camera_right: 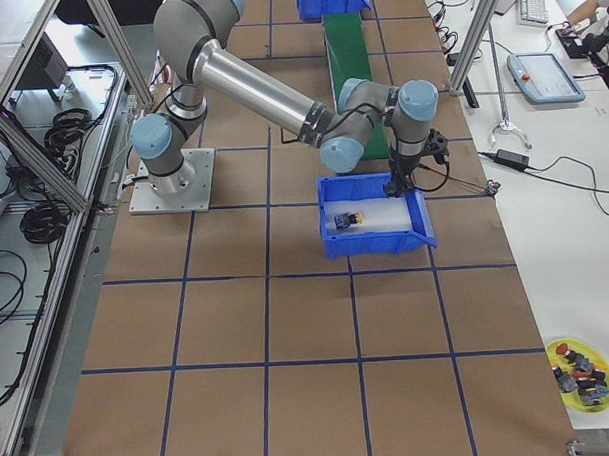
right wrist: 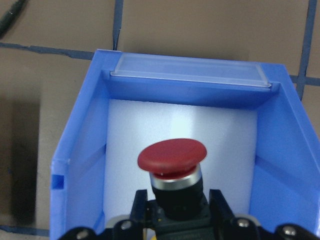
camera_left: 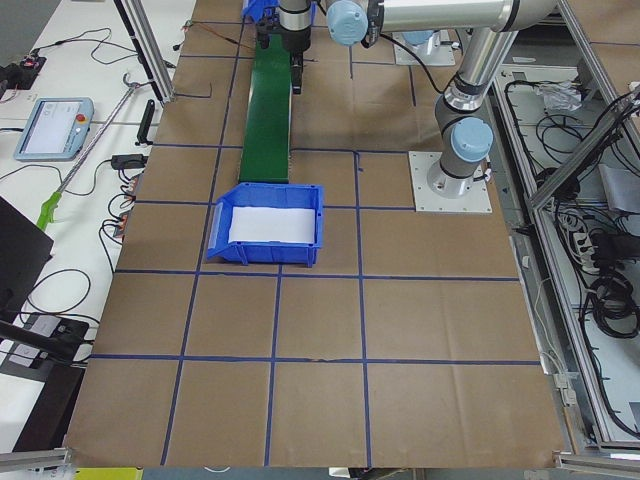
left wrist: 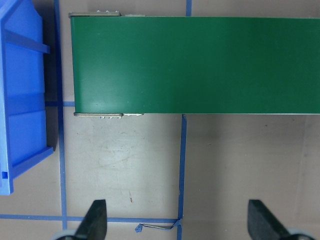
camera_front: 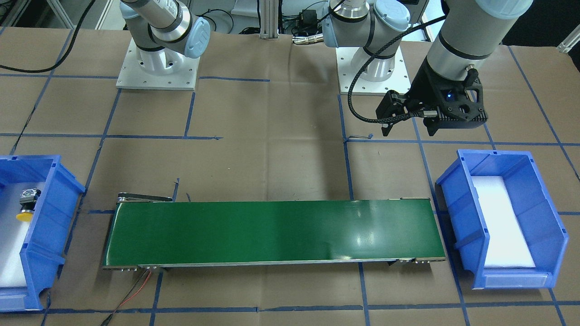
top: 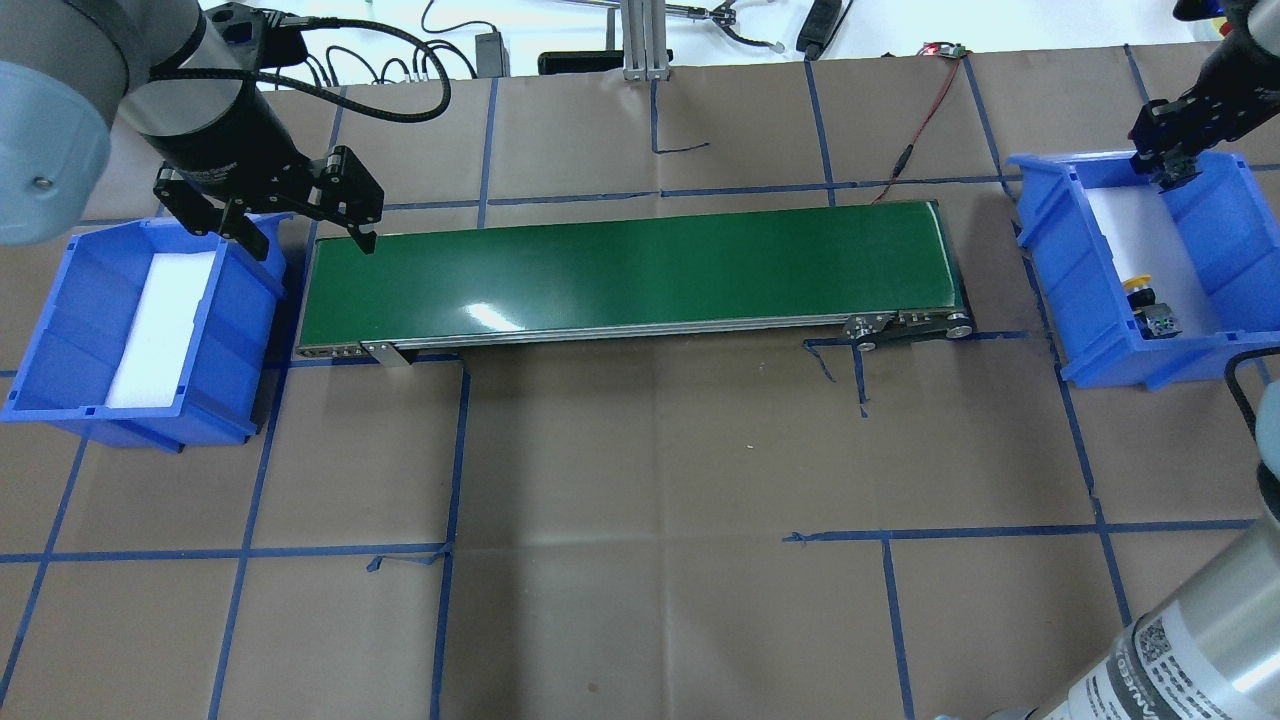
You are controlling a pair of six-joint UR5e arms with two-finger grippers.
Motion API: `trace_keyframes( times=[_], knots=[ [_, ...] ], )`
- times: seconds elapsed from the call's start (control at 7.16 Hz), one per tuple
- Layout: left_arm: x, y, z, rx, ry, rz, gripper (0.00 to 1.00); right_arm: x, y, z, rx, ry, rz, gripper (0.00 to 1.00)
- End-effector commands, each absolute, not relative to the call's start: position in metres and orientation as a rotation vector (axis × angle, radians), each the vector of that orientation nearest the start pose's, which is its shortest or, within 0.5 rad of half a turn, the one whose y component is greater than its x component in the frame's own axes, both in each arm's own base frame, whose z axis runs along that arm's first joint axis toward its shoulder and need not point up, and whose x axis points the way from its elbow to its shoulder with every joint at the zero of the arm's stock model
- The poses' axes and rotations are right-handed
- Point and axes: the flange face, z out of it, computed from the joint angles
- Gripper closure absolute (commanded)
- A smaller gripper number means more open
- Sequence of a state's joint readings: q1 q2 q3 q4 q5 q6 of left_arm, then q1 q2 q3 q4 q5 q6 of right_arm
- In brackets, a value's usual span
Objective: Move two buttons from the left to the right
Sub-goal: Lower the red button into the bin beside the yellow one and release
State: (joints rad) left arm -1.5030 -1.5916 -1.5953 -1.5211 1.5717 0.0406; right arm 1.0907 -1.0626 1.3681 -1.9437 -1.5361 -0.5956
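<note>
Buttons are both at the right bin (top: 1040, 232). The red button (right wrist: 172, 156) is clamped by its dark body between the fingers of the right gripper (right wrist: 176, 202), its mushroom cap pointing up toward the wrist camera, over the white foam pad (right wrist: 125, 130). Whether it touches the pad cannot be told. The yellow button (top: 1137, 283) lies on its side on the same pad, at the end of the bin nearer the robot, apart from the gripper.

The right arm stretches out low from its base, elbow folded, and its wrist turns down so that the gripper hangs over the bin.

The left gripper (top: 315, 244) points straight down from an upright wrist, fingers spread wide with nothing between them. It hovers above the paper-covered table (left wrist: 150, 160), near the left end of the green conveyor belt (top: 630, 275) and just beside the left bin (top: 60, 290), on the robot's side of the belt. That bin holds only a white pad.
</note>
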Motion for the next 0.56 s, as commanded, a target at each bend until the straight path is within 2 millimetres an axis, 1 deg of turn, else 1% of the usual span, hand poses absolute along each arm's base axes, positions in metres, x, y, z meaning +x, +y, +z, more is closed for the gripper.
trace_keyframes(
  times=[0.0, 0.14, 0.28, 0.42],
  knots=[
    [-0.098, -0.509, 0.471, -0.043, 3.139, -0.009, 0.01, -0.204, -0.676, 0.290, -0.150, 3.133, -0.085, 0.96],
    [-0.099, -0.508, 0.471, -0.041, 3.140, -0.007, 0.01, -0.205, -0.677, 0.278, -0.118, 3.125, -0.058, 0.96],
    [-0.098, -0.508, 0.471, -0.046, 3.139, -0.007, 0.01, -0.202, -0.673, 0.263, -0.098, 3.113, -0.027, 0.96],
    [-0.099, -0.508, 0.472, -0.043, 3.141, -0.010, 0.01, -0.202, -0.672, 0.251, -0.099, 3.126, -0.054, 0.96]
  ],
)
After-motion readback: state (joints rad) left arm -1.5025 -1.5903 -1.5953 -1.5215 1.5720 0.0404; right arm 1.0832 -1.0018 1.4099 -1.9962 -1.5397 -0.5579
